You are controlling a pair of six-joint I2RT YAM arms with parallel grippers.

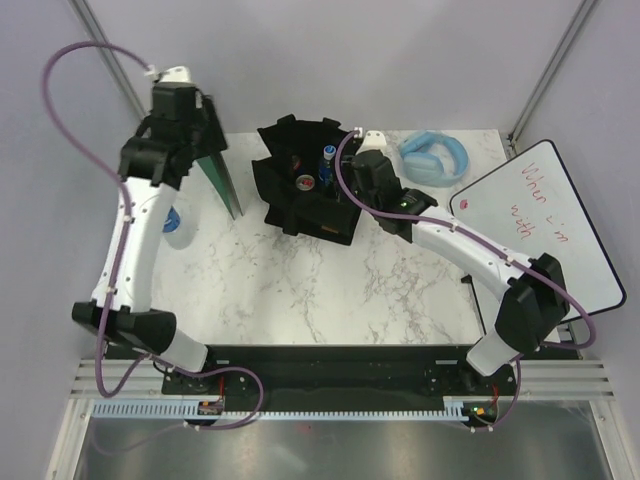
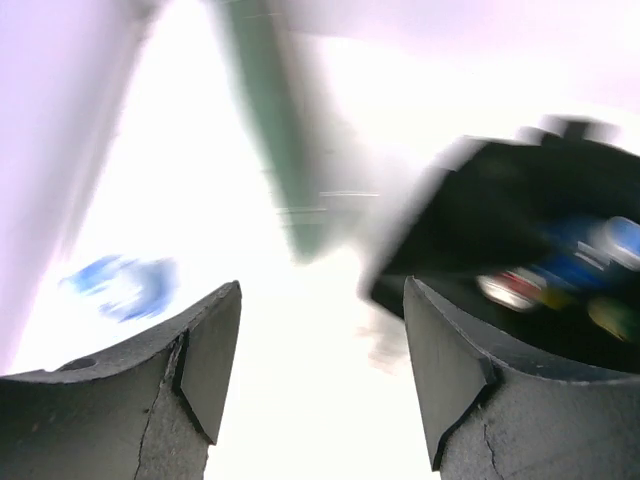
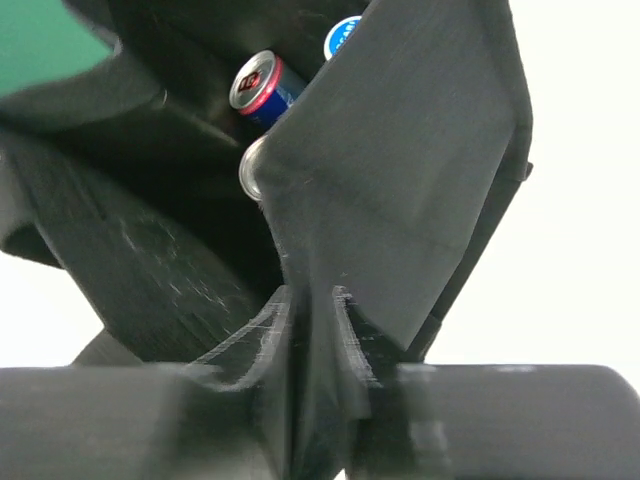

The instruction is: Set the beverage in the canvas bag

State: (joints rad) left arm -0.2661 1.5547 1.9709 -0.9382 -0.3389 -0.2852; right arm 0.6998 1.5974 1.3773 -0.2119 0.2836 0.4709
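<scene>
The black canvas bag (image 1: 300, 195) stands open at the table's middle back. Inside it lie a red-and-blue beverage can (image 1: 305, 181) and a blue-capped bottle (image 1: 328, 155). My right gripper (image 1: 352, 192) is opening at the bag's right wall. In the right wrist view its jaws (image 3: 312, 295) are opening at the black fabric (image 3: 400, 170), with the can (image 3: 262, 85) and the blue cap (image 3: 343, 35) beyond. My left gripper (image 1: 203, 138) is open and empty, raised left of the bag. Its view is blurred, with the gripper (image 2: 320, 290) over white table and the bag (image 2: 500, 220) at right.
A green flat board (image 1: 222, 172) stands on edge between my left gripper and the bag. A clear bottle with a blue label (image 1: 176, 224) lies by the left arm. Blue headphones (image 1: 436, 156) and a whiteboard (image 1: 540, 225) are at the right.
</scene>
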